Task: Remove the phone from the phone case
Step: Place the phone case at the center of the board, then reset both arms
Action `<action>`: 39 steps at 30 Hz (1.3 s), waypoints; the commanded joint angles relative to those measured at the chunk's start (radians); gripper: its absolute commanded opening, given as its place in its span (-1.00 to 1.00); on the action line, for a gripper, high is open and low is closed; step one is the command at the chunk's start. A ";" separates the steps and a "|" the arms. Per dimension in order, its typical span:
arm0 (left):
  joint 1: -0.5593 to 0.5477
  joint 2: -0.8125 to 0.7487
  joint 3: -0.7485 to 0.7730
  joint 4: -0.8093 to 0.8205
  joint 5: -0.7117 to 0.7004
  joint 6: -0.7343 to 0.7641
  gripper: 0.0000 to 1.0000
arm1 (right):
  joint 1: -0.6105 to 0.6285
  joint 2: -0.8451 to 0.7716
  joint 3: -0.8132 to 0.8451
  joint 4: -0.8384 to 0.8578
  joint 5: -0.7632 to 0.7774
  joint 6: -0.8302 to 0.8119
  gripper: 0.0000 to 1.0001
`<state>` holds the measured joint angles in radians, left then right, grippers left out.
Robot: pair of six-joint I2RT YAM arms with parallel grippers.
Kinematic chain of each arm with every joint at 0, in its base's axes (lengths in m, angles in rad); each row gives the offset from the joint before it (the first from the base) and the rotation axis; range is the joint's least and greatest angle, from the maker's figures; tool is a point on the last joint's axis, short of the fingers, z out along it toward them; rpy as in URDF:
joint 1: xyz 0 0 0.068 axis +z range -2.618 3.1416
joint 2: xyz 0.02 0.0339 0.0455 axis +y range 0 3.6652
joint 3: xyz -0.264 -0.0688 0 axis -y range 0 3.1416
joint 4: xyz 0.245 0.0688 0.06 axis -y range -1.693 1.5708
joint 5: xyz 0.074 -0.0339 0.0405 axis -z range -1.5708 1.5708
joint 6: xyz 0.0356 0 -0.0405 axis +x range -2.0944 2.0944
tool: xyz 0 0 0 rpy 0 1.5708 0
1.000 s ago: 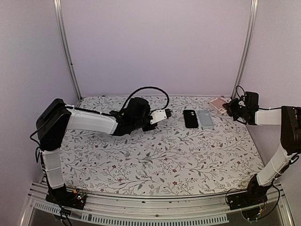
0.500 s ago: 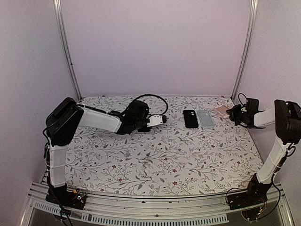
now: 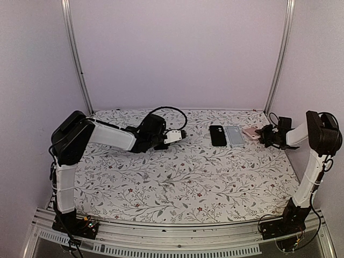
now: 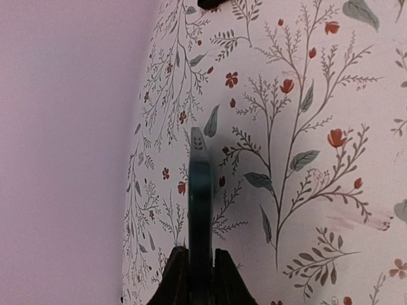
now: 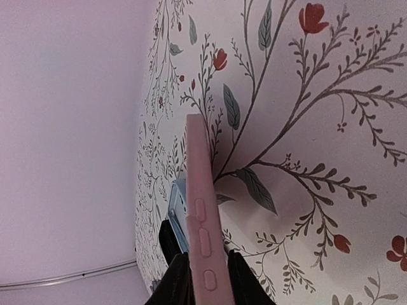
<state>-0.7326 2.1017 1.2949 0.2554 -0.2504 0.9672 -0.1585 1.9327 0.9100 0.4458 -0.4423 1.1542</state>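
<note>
Pink case has been lowered toward the tabletop, seemingly clamped in the right jaws. A thin slab is clamped in the left jaws. Release is likely next.

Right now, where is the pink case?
In the top view, the pink case is at the far right of the table, just right of the grey-blue item, between the right gripper's fingers.

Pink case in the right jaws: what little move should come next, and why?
Probably open the right gripper jaws and let the pink case go: it looks low against the table, near the grey-blue item, so it seems ready to be set down.
</note>
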 commanded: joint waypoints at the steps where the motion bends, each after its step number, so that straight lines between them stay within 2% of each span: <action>1: 0.006 -0.038 -0.011 -0.064 0.010 -0.101 -0.65 | -0.004 0.010 -0.020 0.068 -0.031 0.019 -0.45; 4: 0.002 -0.044 -0.017 -0.083 -0.003 -0.140 -0.58 | -0.004 -0.003 -0.046 0.070 -0.039 0.014 -0.28; 7: -0.001 -0.055 -0.031 -0.093 -0.006 -0.175 -0.32 | -0.002 -0.035 -0.088 0.070 -0.034 0.000 -0.07; 10: -0.005 -0.071 -0.044 -0.103 -0.003 -0.211 -0.08 | -0.002 -0.070 -0.132 0.067 -0.024 -0.021 0.28; 13: -0.005 -0.088 -0.055 -0.104 0.012 -0.252 0.27 | -0.002 -0.100 -0.162 0.050 -0.020 -0.043 0.58; 15: -0.005 -0.100 -0.057 -0.107 0.022 -0.277 0.43 | -0.002 -0.117 -0.170 0.017 -0.011 -0.074 0.94; 22: -0.005 -0.151 -0.060 -0.117 0.069 -0.385 0.98 | 0.004 -0.206 -0.195 -0.116 0.051 -0.165 0.98; 29: -0.001 -0.215 -0.043 -0.160 0.164 -0.532 0.99 | 0.029 -0.253 -0.138 -0.343 0.188 -0.293 0.98; 34: 0.016 -0.294 -0.045 -0.190 0.232 -0.708 0.99 | 0.057 -0.373 -0.135 -0.414 0.303 -0.400 0.98; 39: 0.082 -0.399 -0.080 -0.213 0.319 -0.924 0.99 | 0.094 -0.556 -0.158 -0.388 0.414 -0.525 0.98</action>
<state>-0.7147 1.8038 1.2411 0.0696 -0.0189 0.2649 -0.0917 1.5211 0.7506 0.0566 -0.1627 0.7723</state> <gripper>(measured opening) 0.994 0.989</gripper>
